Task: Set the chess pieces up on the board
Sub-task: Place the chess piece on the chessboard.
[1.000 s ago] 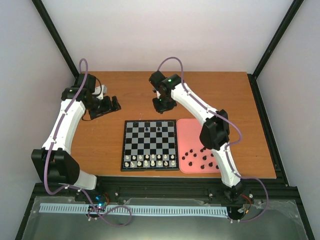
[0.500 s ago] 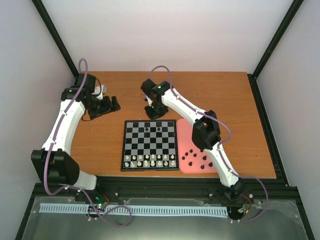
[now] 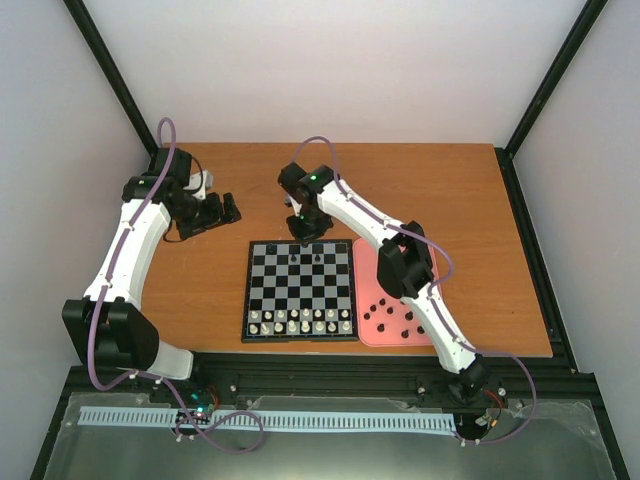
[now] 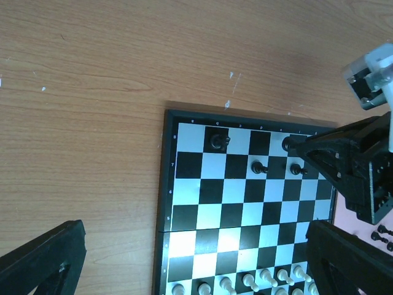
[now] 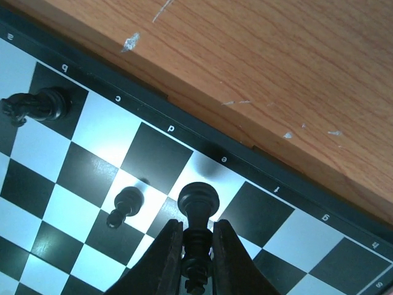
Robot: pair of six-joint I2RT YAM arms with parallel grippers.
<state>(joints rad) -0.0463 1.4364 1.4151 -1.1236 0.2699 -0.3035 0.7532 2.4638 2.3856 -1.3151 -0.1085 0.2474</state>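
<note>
Right end effector (image 5: 198,232): closed on the stem of a black piece (image 5: 198,198), at the far edge of the board (image 3: 300,290).
Held piece: its round base shows past the fingertips, over the pale far-row square lettered e. Whether it touches the square cannot be told.
Left end effector (image 3: 228,208): jaws fully apart and holding nothing, over the bare counter (image 3: 450,190) to the left of the board's far corner, well apart from the pieces.
Board position: lies flat near the counter's near edge, with its right edge just beside the pink tray (image 3: 372,252).
Black knight (image 4: 216,141): stands on the far row, on the square lettered b.
Black pawns (image 4: 260,166): two, upright on the second row from the far edge, on squares near the middle files.
White pieces (image 3: 300,320): fill the two rows nearest the arm bases.
Loose black pieces (image 3: 400,318): scattered on the near half of the pink tray. Their kinds are too small to tell.
</note>
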